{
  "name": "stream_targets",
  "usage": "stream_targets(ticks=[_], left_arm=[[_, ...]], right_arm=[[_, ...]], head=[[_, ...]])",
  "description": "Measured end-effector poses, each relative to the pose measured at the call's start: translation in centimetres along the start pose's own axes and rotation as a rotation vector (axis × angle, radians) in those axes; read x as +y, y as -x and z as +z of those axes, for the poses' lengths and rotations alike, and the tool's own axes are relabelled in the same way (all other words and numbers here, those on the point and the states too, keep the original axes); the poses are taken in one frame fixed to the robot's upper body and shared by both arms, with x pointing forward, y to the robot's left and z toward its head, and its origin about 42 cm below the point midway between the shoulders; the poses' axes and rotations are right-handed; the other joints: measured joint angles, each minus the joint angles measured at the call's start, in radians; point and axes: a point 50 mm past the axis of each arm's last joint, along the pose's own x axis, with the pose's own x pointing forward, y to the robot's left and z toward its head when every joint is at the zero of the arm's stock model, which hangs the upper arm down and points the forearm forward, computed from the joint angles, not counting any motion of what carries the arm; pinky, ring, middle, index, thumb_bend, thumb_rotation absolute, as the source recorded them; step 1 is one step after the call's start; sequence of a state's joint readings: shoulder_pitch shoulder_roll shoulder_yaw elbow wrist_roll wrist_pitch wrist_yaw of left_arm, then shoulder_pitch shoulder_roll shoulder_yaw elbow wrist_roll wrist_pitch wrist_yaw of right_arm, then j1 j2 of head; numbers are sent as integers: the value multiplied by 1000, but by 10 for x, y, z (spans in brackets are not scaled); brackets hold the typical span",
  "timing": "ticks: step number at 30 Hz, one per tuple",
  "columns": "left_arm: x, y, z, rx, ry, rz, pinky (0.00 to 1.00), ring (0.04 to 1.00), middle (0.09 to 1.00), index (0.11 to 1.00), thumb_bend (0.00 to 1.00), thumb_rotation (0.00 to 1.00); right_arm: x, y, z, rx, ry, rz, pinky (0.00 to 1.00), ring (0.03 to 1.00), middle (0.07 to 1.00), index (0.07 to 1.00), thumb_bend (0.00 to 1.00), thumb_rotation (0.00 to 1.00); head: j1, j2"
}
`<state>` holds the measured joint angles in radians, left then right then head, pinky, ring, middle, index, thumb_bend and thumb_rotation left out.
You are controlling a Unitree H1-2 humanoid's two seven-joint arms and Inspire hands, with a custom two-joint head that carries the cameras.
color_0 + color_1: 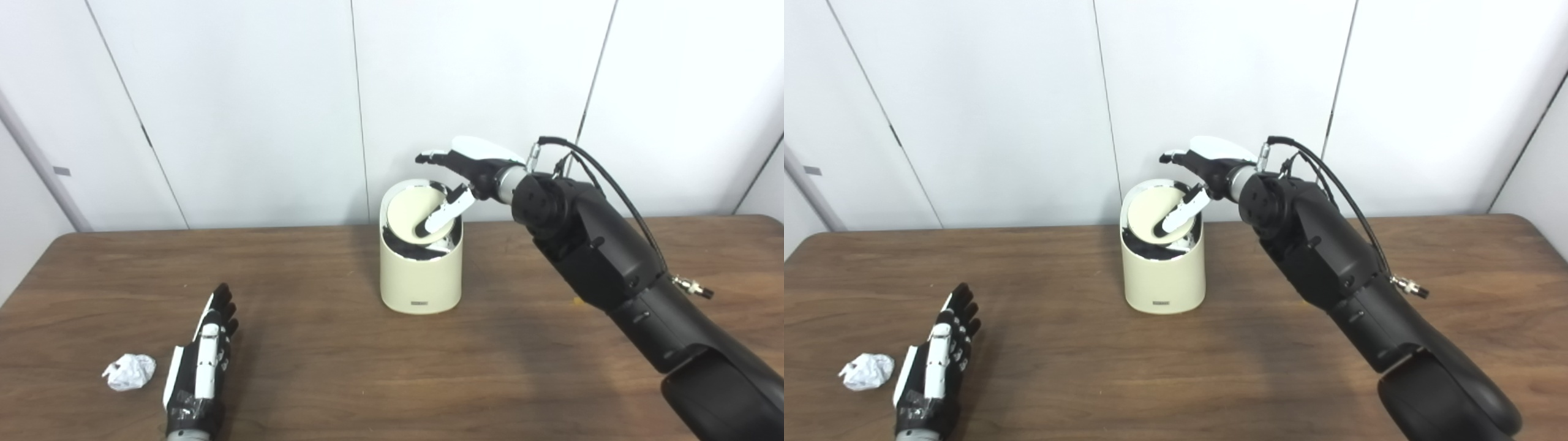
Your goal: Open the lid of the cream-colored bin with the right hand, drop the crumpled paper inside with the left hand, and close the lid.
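Left eye view and right eye view together show a cream-colored bin [420, 269] standing upright near the middle of a wooden counter [343, 367], in front of a white panelled wall [245, 104]. Its round lid [411, 215] is tilted steeply into the bin's mouth, leaving a dark gap along the near rim. The right hand [468, 168] hangs over the far right side of the bin with its fingers [430, 157] held together and stretched out above the rim, clamped on nothing, while its thumb [442, 214] points down and presses on the tilted lid. Black cables [603, 177] loop from the wrist back along the dark right arm [612, 269]. Well to the left of those fingers and nearer the counter's front edge, the left hand [205, 352] is held above the counter, fingers [222, 303] straight, pointing away from the robot, side by side and holding nothing. The crumpled paper [129, 371] sits on the counter just to the left of that hand, close to it but apart from it, and well away from the bin.
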<state>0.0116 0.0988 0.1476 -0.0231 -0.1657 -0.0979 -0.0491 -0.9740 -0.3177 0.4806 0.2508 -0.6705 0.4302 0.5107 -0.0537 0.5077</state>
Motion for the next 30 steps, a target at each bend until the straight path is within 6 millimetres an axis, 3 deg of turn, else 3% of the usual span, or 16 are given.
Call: stream_targets(ticks=[30], left_arm=[[0, 0, 0, -2, -6, 8, 1000, 1000, 1000, 990, 348, 987]], right_arm=[[4, -3, -2, -21, 55, -1, 1000, 983, 947, 924, 905, 421]], head=[[2, 9]])
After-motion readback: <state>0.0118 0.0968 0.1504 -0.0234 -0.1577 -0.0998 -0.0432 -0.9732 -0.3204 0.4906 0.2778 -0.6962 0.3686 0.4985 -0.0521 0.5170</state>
